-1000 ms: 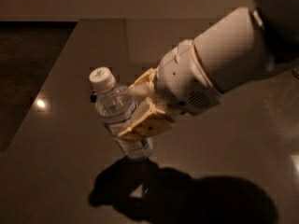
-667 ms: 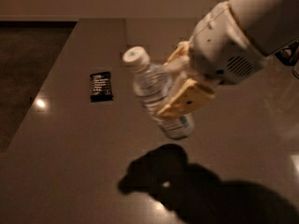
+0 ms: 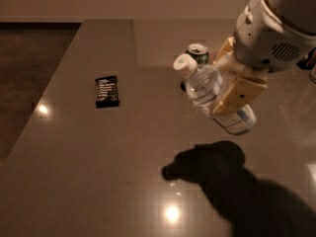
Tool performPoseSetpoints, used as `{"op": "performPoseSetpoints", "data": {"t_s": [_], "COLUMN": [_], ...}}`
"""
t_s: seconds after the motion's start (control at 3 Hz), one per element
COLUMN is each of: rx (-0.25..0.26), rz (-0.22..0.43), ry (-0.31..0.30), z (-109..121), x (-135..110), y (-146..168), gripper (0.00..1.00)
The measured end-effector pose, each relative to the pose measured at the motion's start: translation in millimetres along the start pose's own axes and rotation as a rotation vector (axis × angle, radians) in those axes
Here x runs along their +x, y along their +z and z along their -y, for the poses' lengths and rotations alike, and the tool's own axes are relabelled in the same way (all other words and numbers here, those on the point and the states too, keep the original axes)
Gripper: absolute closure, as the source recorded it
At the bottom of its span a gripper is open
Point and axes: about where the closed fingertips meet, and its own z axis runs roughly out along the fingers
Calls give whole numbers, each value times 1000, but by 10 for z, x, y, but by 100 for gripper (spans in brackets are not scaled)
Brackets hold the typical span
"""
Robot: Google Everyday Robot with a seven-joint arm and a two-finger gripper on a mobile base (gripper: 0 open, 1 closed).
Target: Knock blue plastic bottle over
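Observation:
The blue plastic bottle point(image 3: 205, 87) is clear and ribbed with a white cap. It hangs tilted in the air, cap up and to the left, base with its blue-and-white label down to the right. My gripper point(image 3: 232, 85) is shut on the bottle's middle, its tan fingers point(image 3: 238, 94) clamped across it. It holds the bottle well above the grey table point(image 3: 98, 172), over the right half. The white arm reaches in from the upper right. The bottle's shadow lies on the table below.
A green drink can point(image 3: 197, 54) stands just behind the held bottle. A small black packet point(image 3: 106, 91) lies flat on the table's left part. The table's left edge runs diagonally, with dark floor beyond it.
My gripper has carried the bottle to the right, above the table. The black packet and then the green can have come into view.

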Motion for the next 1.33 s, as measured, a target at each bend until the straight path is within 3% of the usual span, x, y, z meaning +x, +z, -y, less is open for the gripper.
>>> {"op": "performPoseSetpoints", "data": {"t_s": [0.33, 1.0, 1.33], "rx": [11, -19, -31], "rz": [-154, -338, -408], "ry": [-20, -50, -71], "z": [52, -32, -113], "x": [300, 725, 849], "y": [72, 362, 515], "gripper": [100, 100, 85]}}
